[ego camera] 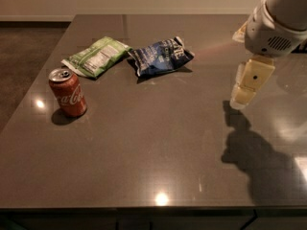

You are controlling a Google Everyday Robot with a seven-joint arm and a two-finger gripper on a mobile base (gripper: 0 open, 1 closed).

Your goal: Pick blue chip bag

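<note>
The blue chip bag (pixel 160 56) lies flat on the dark table (pixel 144 143) toward the back, crinkled dark blue with white lettering. My gripper (pixel 245 91) hangs from the white arm at the right side of the view, above the table and well to the right of the bag, not touching it. Both cream-coloured fingers pointing down are visible.
A light-green snack bag (pixel 95 56) lies just left of the blue bag. A red cola can (pixel 68 92) stands upright at the left. The table's left edge runs along a carpeted floor. My arm casts a shadow on the right front of the table.
</note>
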